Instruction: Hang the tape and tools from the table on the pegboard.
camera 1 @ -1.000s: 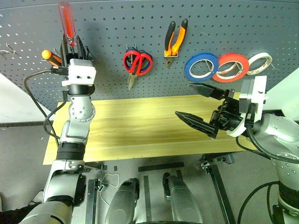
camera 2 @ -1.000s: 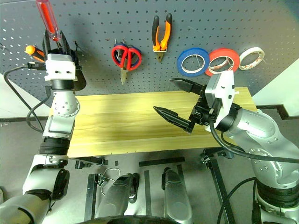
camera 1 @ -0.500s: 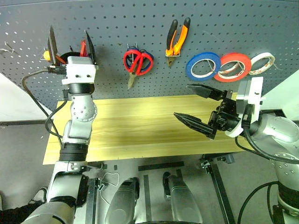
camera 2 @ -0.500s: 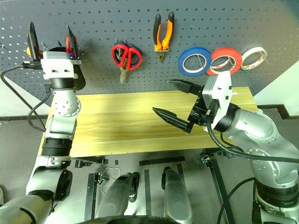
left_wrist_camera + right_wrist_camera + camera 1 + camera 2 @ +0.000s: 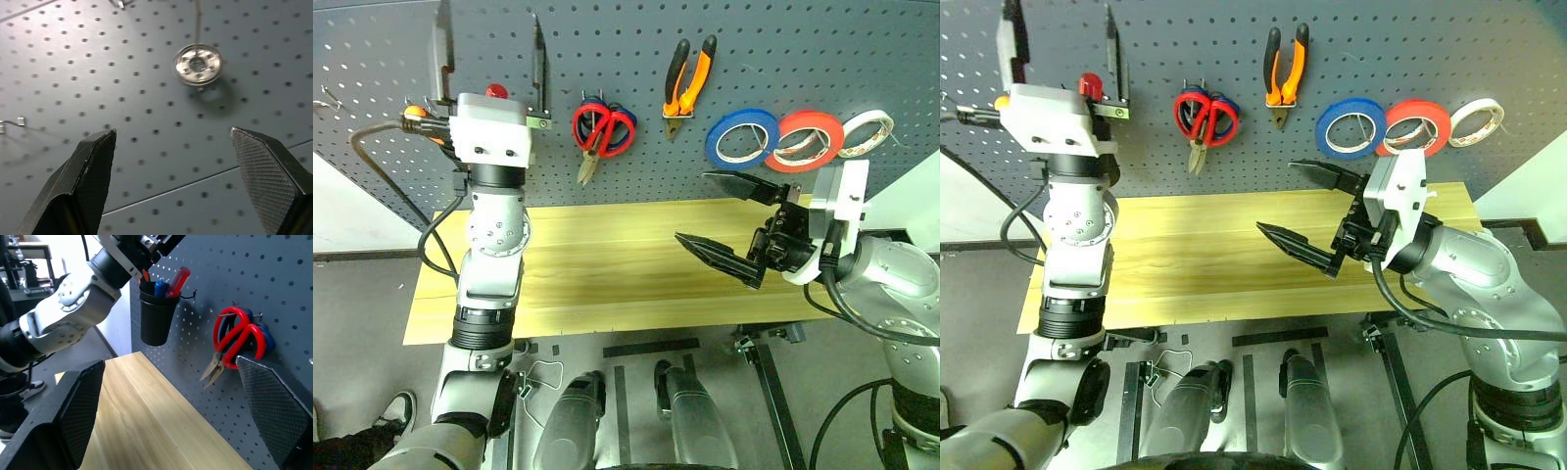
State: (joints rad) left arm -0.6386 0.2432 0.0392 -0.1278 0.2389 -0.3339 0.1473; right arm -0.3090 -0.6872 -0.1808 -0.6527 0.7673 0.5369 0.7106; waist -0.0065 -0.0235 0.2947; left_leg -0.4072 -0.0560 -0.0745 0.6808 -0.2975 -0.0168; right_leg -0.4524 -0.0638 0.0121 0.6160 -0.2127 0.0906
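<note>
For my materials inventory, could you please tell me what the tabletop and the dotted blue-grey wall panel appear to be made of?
The light yellowish plank table looks like wood with a smooth matte finish: grain lines and board seams show. The dark blue-grey perforated pegboard looks like painted sheet metal, possibly hardboard: even round holes, slight sheen.

table point(image 5: 597, 264): light wood planks, running nine to three o'clock under the pegboard point(image 5: 607, 59) | top: nothing on the visible planks | far three o'clock end: partly covered from here, hard to say | legs: dark metal, near edge at six o'clock
</note>
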